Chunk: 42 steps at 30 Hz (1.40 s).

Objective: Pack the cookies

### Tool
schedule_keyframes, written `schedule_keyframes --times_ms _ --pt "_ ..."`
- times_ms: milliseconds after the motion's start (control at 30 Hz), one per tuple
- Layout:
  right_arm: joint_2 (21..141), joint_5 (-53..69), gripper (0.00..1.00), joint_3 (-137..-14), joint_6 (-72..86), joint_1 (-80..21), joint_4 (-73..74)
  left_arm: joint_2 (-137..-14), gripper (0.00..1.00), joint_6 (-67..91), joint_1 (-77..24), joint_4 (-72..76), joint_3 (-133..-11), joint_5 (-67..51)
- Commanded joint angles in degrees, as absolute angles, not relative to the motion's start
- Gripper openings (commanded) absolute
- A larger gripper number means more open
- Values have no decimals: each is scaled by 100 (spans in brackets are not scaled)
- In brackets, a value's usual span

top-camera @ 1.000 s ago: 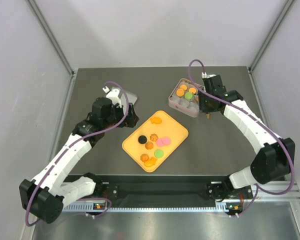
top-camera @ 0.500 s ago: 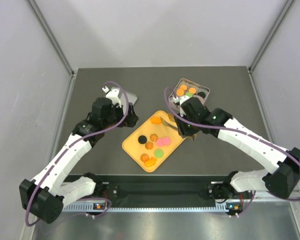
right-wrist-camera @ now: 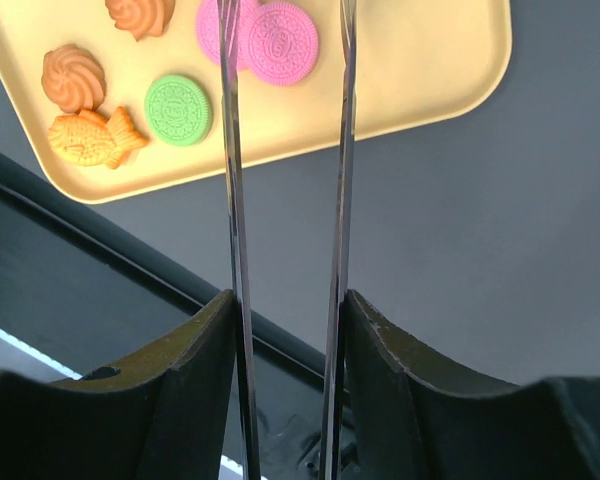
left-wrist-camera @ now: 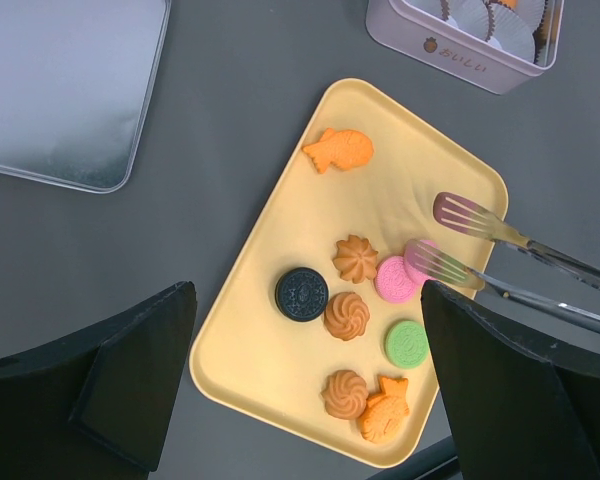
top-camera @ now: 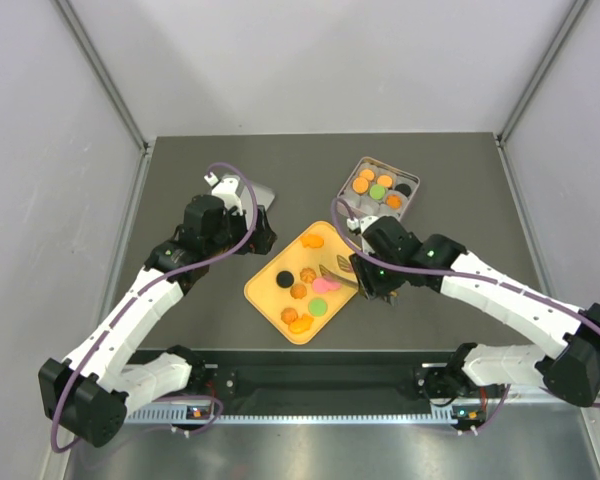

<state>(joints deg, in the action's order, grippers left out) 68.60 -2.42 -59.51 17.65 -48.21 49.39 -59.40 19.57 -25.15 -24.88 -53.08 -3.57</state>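
The dark table carries an orange tray in front of the left gripper, whose fingers stand spread wide with nothing between them; a silver lid lies ahead to its left, and a pink tin ahead to its right. The right gripper is pinched on a pair of metal tongs, whose tips are parted over the tray just ahead of it. Most of the cookies lie on the tray; two pink cookies sit right at the tong tips, though I cannot tell if they touch; a green cookie lies just left of the blades; others sit in the tin beyond.
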Motion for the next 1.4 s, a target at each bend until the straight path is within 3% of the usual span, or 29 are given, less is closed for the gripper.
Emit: schedule_keyframes --times_ms 0,1367 --pt "6706 -141 45 -5898 1872 -4939 4746 -5906 99 1951 -2479 -2382 -5300 -343" --pt "6636 -35 41 -5722 2004 -5036 4764 -5906 99 1960 -2479 -2382 -5291 -352"
